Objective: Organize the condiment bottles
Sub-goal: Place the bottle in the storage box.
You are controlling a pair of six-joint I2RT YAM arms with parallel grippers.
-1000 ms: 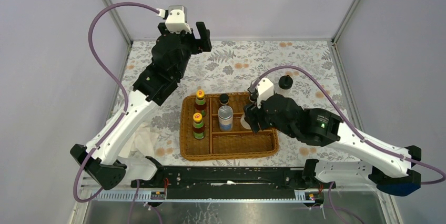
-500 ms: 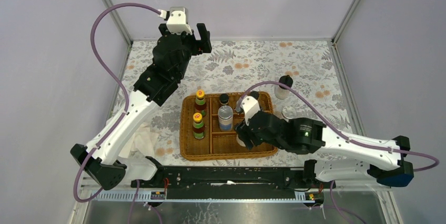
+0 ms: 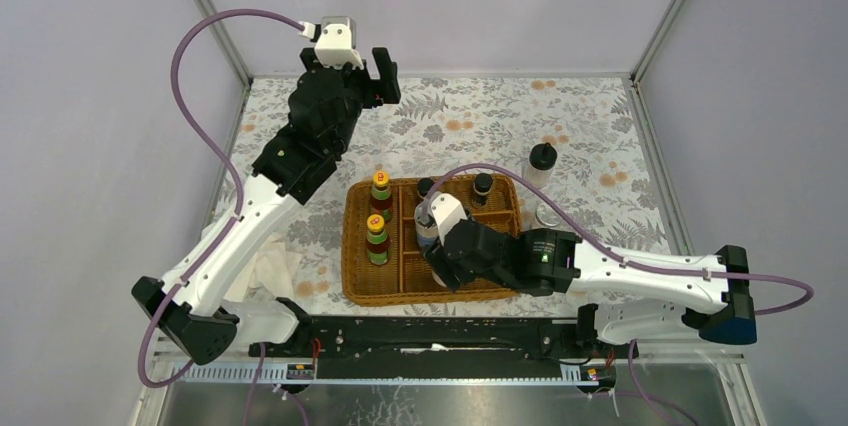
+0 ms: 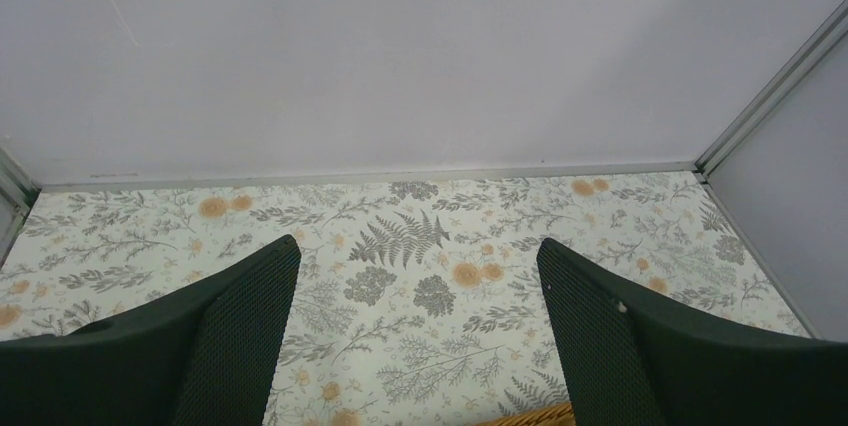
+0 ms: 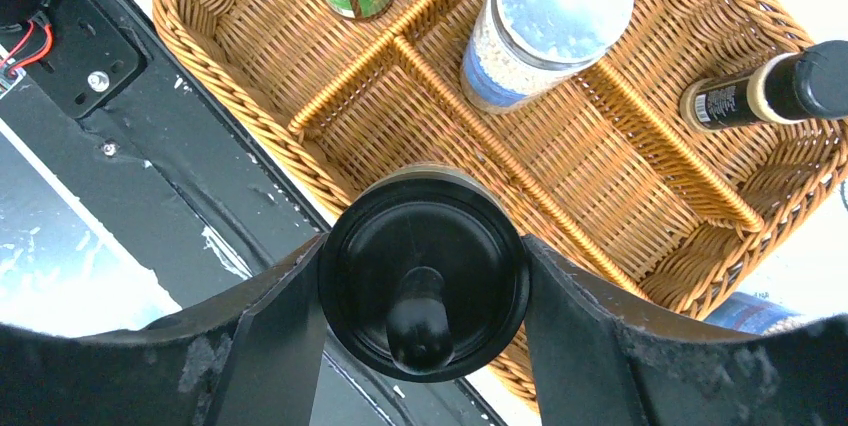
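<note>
Floral table (image 3: 480, 116) with wicker basket (image 3: 352, 246) already holding both yellow-capped bottles (image 3: 379, 186), one silver-lidded shaker (image 5: 548, 21), two dark jars (image 3: 482, 187). Right gripper (image 5: 422, 281) clamped on cream jar (image 5: 455, 241) over basket's near edge. Left gripper (image 4: 415, 336) wide open, empty, raised. Outside basket: second cream jar (image 3: 541, 164), second shaker (image 3: 547, 214).

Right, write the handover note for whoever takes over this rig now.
Left gripper: open, empty, raised over the far table.
Right gripper: shut on a cream jar, above the near side of the basket.
Done: both yellow-capped bottles, two dark jars and one shaker stand in the basket.
Left: set the held jar down. The other cream jar and what looks like a second shaker are on the table right of the basket.
</note>
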